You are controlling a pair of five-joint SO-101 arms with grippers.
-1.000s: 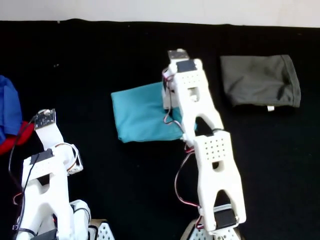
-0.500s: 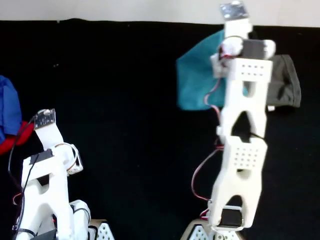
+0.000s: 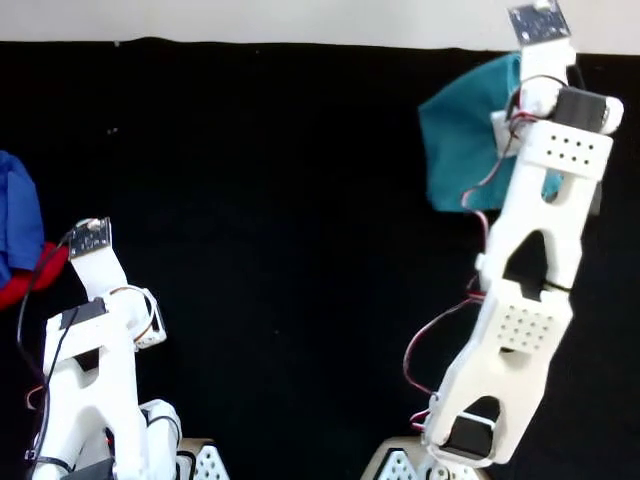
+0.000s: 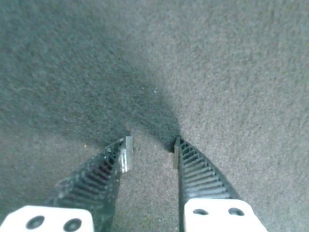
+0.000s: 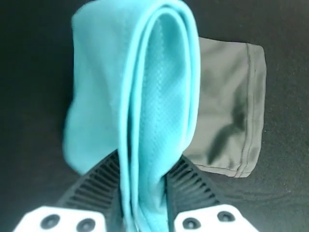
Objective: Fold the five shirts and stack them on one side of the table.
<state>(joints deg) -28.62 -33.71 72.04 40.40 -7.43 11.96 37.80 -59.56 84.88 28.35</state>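
My right gripper is shut on a folded teal shirt, which hangs lifted off the table. In the high view the teal shirt is at the far right, beside the stretched-out right arm. A folded grey shirt lies flat on the black table just under and beside the teal one. My left gripper is open over bare black cloth, with nothing between its fingers. The left arm stands at the near left.
A crumpled blue shirt and a red one lie at the table's left edge. The black tablecloth covers the table up to a pale wall at the back.
The right arm has lifted the teal shirt from the table's middle and swung it to the far right, over the grey shirt. The left arm has kept still.
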